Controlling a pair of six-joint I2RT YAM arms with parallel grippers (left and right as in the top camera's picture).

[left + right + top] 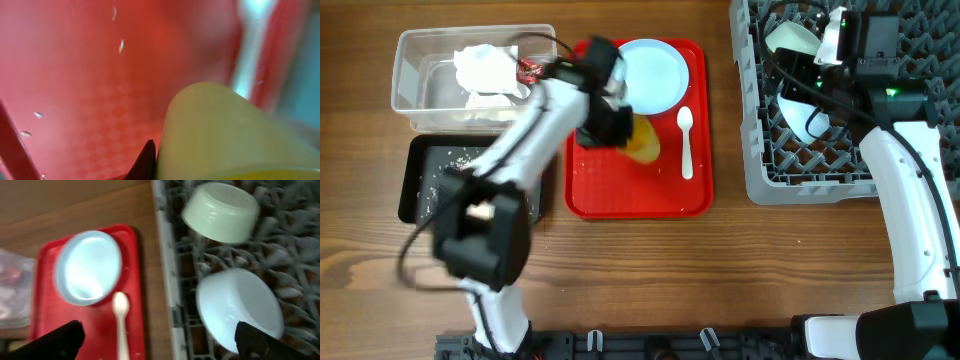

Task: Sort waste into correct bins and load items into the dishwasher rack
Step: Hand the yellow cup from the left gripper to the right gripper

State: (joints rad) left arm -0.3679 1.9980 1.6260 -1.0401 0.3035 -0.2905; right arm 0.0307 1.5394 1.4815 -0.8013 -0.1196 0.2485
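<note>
My left gripper (618, 128) is shut on the small yellow cup (642, 138) above the red serving tray (620, 195). In the left wrist view one dark finger (147, 162) presses the cup's wall (225, 135); the other finger is hidden. The light-blue plate (650, 75) and white spoon (686, 140) lie on the tray. The pale green bowl (221, 211) and light-blue bowl (240, 310) sit upside down in the grey rack (820, 180). My right gripper (160, 342) hangs open above the rack's left edge, holding nothing.
The clear tub (415, 90) at the back left holds a white napkin (485, 68) and a red wrapper (530, 70). In front of it, the black tray (420, 200) carries rice grains. A few grains (121, 46) lie on the red tray.
</note>
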